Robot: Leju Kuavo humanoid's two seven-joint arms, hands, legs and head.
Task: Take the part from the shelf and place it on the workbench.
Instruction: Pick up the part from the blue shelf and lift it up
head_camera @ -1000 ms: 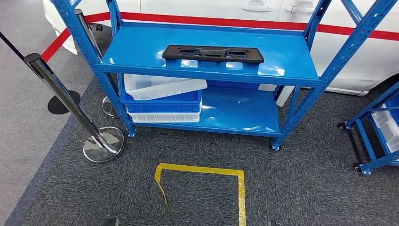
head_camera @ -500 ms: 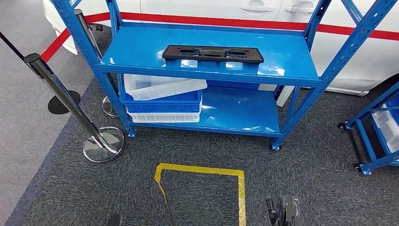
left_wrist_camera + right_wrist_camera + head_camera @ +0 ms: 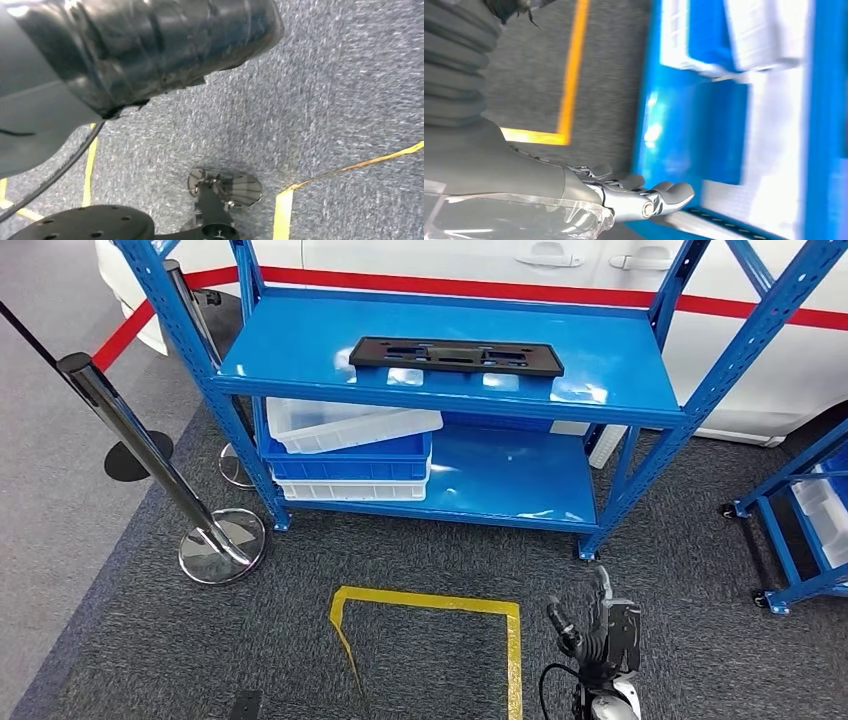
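Observation:
The part point(image 3: 455, 355), a long flat black plastic plate with cut-outs, lies on the blue shelf's top board point(image 3: 300, 350) in the head view. My right hand point(image 3: 598, 628) rises low in front of the shelf, beside the yellow floor marking point(image 3: 513, 640), well below and short of the part. Its fingers point(image 3: 644, 192) are stretched out and apart with nothing in them, pointing toward the shelf's lower board point(image 3: 674, 125).
White and blue bins point(image 3: 350, 445) are stacked on the lower board at the left. A chrome barrier post point(image 3: 135, 445) with a round base point(image 3: 222, 545) stands left of the shelf. A second blue rack point(image 3: 800, 530) stands at the right. A white car point(image 3: 560, 260) is behind.
My right hand has come up into the head view from the bottom edge, rising toward the shelf. The camera has shifted very slightly. The part has not moved.

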